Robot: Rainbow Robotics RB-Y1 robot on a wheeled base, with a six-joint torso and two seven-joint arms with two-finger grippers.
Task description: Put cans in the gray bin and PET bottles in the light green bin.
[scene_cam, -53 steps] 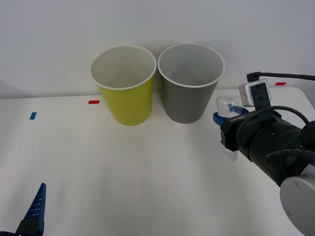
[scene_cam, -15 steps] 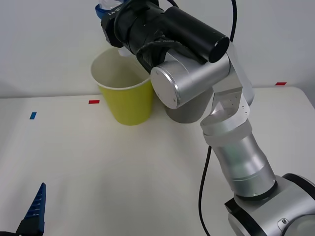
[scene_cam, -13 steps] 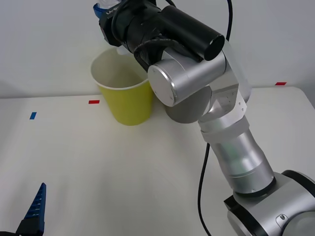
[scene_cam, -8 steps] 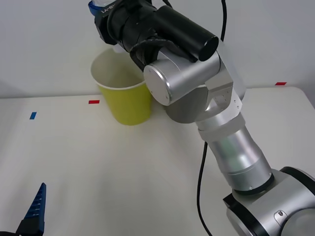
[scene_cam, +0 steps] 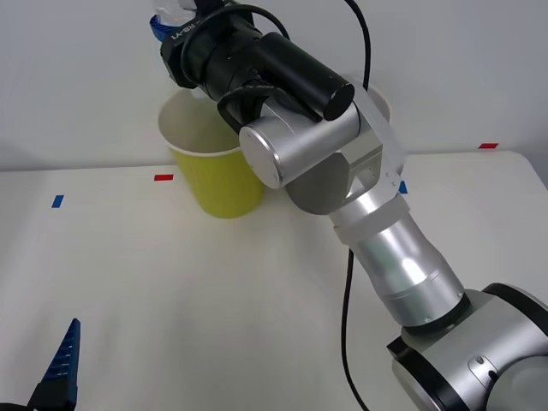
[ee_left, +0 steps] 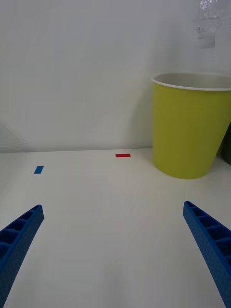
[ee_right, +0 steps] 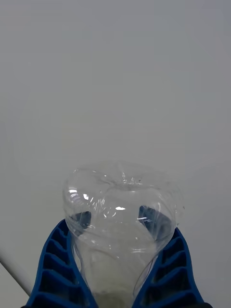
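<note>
Left gripper [ee_left: 113,250] parked near, 7 o'clock, fingers spread, empty. Right gripper [scene_cam: 168,19] clamps PET bottle [ee_right: 120,216] above light green bin [scene_cam: 218,158], 11 o'clock. Gray bin [scene_cam: 377,103] mostly hidden. Drop remains; no cans visible.

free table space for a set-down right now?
Bare white tabletop from the red tape mark and blue tape mark forward to the open left gripper. Crowded at the lime paper-cup bin, under the right gripper holding the clear crinkled bottle.
</note>
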